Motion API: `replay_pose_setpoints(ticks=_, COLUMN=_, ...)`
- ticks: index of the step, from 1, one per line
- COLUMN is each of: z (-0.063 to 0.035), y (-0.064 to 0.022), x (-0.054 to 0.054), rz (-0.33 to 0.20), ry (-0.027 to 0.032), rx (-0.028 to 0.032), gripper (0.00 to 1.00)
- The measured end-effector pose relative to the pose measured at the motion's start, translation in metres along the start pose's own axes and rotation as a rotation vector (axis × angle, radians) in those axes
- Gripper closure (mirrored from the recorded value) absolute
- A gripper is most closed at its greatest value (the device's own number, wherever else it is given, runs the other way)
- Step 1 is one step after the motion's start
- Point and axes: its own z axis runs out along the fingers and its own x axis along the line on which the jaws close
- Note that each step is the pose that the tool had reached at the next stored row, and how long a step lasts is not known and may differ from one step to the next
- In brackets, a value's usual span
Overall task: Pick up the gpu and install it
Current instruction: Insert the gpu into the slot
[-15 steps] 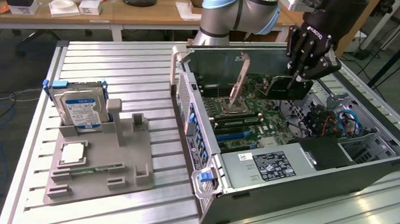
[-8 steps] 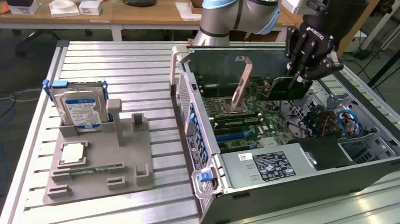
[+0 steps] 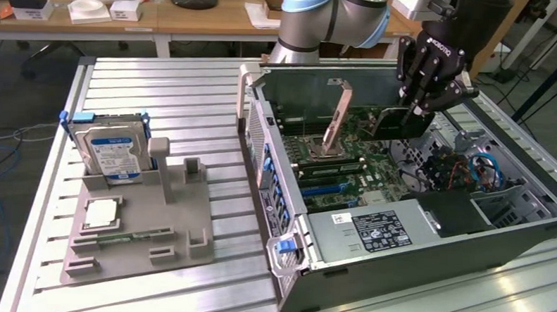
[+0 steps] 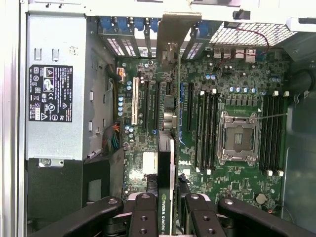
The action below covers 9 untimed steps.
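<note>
gripper (image 4: 170, 217) clamped on the gpu (image 4: 166, 173), held on edge over the motherboard (image 4: 232, 190) inside the case (image 3: 540, 210); if the card sits off the slot line, pressing down could jam it or hit neighbouring parts

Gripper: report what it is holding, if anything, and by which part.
The gripper holds the gpu, clamped across its upper edge with fingers on both flat faces, the card on edge above the motherboard.
</note>
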Motion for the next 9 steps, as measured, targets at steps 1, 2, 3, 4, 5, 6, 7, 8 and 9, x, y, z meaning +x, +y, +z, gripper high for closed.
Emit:
replay_pose_setpoints(ticks=1, z=0.0, y=0.0, x=0.0, rz=0.0, ry=0.0, rx=-0.0001, gripper=0.74)
replay_pose_setpoints(ticks=2, z=0.0, y=0.0, x=0.0, rz=0.0, ry=0.0, rx=0.0, gripper=0.74)
replay_pose_setpoints(ticks=3, z=0.0, y=0.0, x=0.0, rz=0.0, ry=0.0, rx=0.0, gripper=0.74)
replay_pose_setpoints(ticks=4, z=0.0, y=0.0, x=0.0, rz=0.0, ry=-0.0001, rx=-0.0001, gripper=0.74)
replay_pose_setpoints(ticks=5, z=0.0, y=0.0, x=0.0, rz=0.0, ry=0.0, rx=0.0, gripper=0.74)
replay_pose_setpoints(ticks=6, z=0.0, y=0.0, x=0.0, rz=0.0, ry=0.0, rx=0.0, gripper=0.74)
replay_pose_setpoints(ticks=7, z=0.0, y=0.0, x=0.0, rz=0.0, ry=0.0, rx=0.0, gripper=0.74)
replay_pose_setpoints(ticks=8, z=0.0, y=0.0, x=0.0, rz=0.0, ry=0.0, rx=0.0, gripper=0.74)
replay_pose_setpoints(ticks=9, z=0.0, y=0.0, x=0.0, rz=0.0, ry=0.0, rx=0.0, gripper=0.74)
